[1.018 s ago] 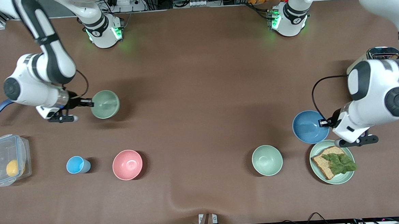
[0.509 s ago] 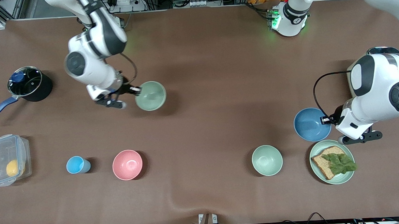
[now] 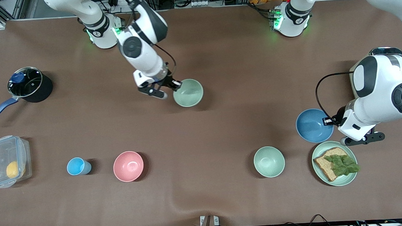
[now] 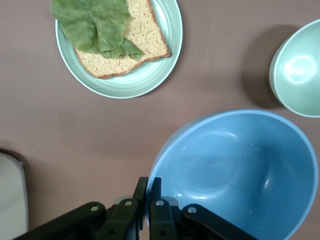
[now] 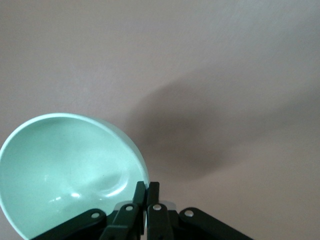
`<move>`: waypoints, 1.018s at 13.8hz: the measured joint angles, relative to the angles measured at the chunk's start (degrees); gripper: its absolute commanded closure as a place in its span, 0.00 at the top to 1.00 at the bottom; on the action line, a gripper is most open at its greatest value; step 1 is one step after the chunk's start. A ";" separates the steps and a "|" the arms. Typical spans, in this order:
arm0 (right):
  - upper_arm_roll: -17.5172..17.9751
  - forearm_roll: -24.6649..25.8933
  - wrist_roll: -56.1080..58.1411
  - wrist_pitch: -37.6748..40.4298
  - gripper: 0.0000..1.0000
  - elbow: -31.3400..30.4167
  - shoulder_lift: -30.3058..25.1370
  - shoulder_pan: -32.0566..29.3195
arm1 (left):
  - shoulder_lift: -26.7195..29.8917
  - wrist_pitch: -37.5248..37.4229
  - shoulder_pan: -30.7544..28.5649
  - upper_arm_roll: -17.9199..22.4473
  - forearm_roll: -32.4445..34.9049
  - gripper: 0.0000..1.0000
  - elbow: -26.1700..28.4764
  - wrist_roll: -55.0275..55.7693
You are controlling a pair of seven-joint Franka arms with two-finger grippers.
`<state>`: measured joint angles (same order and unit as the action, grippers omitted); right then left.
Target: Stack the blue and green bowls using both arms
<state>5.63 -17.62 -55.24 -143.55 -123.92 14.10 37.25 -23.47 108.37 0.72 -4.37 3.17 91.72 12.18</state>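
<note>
While both bowls are pinched by their rims, a light, stiff load is suggested on each arm: the matte shells look thin and rigid, probably plastic, unlikely to break but liable to swing about a single rim pinch.

Left of centre in the upper part of the front view, the right end effector (image 3: 176, 84) is seen pressed together on the rim of the green bowl (image 3: 188, 92), which is carried clear of the surface (image 3: 218, 57), mouth up. A rim grip with one finger inside the wall is judged the sensible hold, since the curved outside gives nothing else to seize.

At the right edge of the frame, at mid-height, the left end effector (image 3: 328, 121) is clamped likewise on the rim of the blue bowl (image 3: 312, 126), just above the green plate (image 3: 319, 175) in the frame. A twin green bowl (image 3: 269, 161) is left lying at lower right of centre, untouched.
</note>
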 measured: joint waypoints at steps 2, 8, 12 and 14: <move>-0.15 0.01 -3.07 -0.65 0.00 2.70 3.18 1.87 | -0.06 0.00 0.00 0.00 0.00 0.00 0.01 0.00; -0.46 0.03 -6.41 -4.85 0.22 4.17 8.88 4.92 | -0.21 0.00 0.00 -0.03 0.00 0.00 0.05 0.00; -0.63 0.03 -9.09 -4.86 1.00 4.57 9.85 4.94 | -0.94 0.00 0.10 -1.07 -0.94 0.00 0.26 0.00; -0.99 0.07 -12.28 -2.58 1.00 6.25 9.89 4.93 | -1.64 -0.05 0.22 -3.14 -2.31 0.00 0.43 0.02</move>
<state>4.64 -17.54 -67.52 -146.12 -117.67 23.98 42.18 -25.10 108.32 0.95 -7.51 0.86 92.15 12.21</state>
